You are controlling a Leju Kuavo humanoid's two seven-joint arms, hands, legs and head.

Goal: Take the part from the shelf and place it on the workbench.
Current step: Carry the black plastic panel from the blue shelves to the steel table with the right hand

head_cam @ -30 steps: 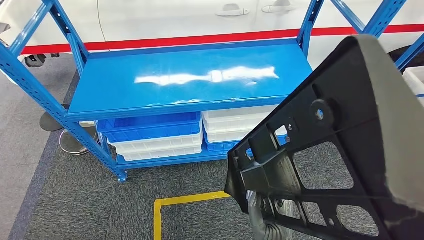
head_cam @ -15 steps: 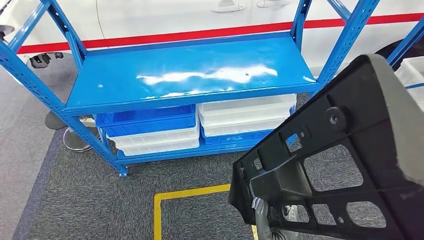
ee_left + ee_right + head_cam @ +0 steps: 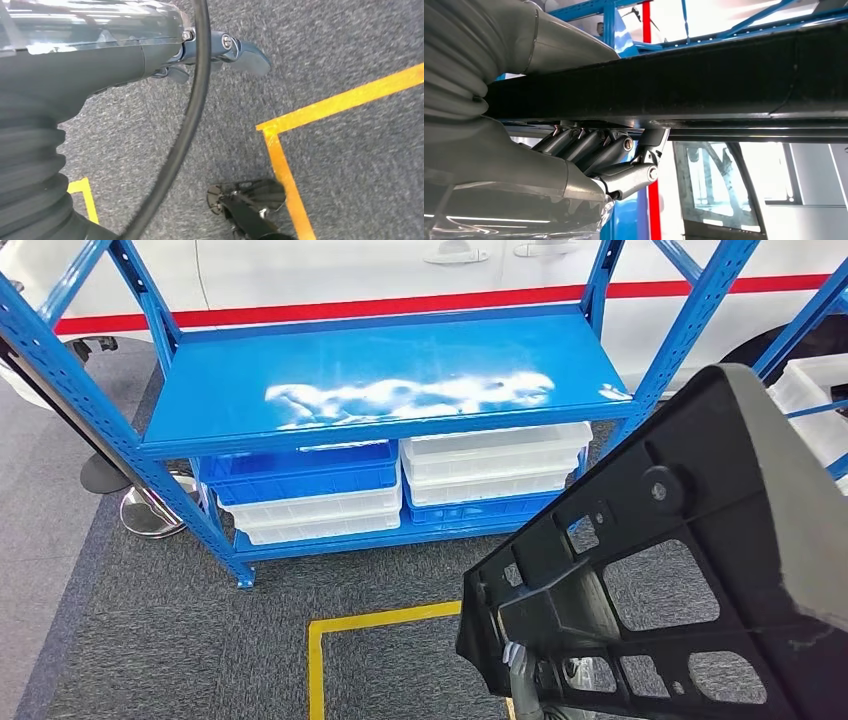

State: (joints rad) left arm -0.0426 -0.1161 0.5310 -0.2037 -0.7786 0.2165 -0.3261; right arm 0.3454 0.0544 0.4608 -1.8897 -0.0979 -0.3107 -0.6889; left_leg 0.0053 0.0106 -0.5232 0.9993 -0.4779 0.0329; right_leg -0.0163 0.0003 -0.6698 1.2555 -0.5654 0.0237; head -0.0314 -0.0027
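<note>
The right hand [image 3: 589, 165] grips the black ribbed plastic part [image 3: 680, 570] between thumb and fingers [image 3: 574, 142]; left hand [image 3: 220, 50] holds nothing; the next step appears to be carrying it to the tabletop.

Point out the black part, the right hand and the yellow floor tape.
black part [image 3: 690, 540], head view, on its ribbed face.
right hand [image 3: 589, 155], right wrist view, on its fingers under the part.
yellow floor tape [image 3: 380, 619], head view, on the far strip.

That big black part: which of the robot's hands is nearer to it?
The right. The right hand grips the black part from underneath, fingers against it. The left hand hangs over the grey carpet, holding nothing.
</note>
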